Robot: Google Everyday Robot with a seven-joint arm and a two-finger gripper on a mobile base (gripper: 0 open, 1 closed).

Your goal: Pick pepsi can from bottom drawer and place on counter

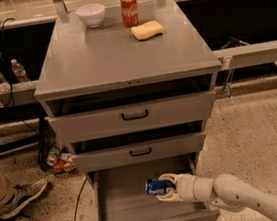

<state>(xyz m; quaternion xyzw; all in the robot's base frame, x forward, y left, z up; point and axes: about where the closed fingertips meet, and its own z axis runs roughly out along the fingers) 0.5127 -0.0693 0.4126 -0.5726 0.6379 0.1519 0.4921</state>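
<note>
The bottom drawer of the grey cabinet is pulled out. The blue pepsi can is held on its side over it, toward the right. My gripper reaches in from the lower right on a white arm, and its pale fingers are closed around the can's right end. The can is lifted well off the drawer floor. The counter is the flat grey top of the cabinet, well above the gripper.
On the counter stand a white bowl, a red Coca-Cola can and a yellow sponge. The two upper drawers stand slightly open. A person's leg and shoe are at the lower left. Bottles and cables lie left of the cabinet.
</note>
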